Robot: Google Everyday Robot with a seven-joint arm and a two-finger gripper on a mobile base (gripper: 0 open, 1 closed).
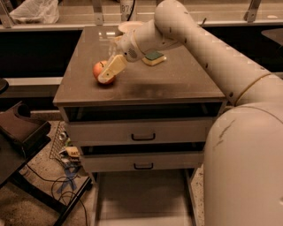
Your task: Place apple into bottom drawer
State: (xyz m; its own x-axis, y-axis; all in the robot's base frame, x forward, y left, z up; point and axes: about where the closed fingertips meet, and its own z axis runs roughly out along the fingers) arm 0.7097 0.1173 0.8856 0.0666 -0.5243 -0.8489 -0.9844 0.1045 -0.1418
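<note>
Bottom drawer [141, 198] is seen pulled out, nearest and lowest in view: plain grey floor, thin side rails. Above it, the two upper drawers [143, 132] are seen as grey fronts with black handles. Apple [98, 69] is located on the bench [177, 84], left-front part of the top, well apart from the bottom drawer. It is round and red-orange with a paler yellowish patch; the stem is not made out. Cream end effector [106, 76] is laid over the apple's right-front side. The apple is not gripped. Further back, a green-topped yellow sponge [154, 57] is seen just beside the arm. A white plastic bag [35, 11] is seen farthest back, at left.
</note>
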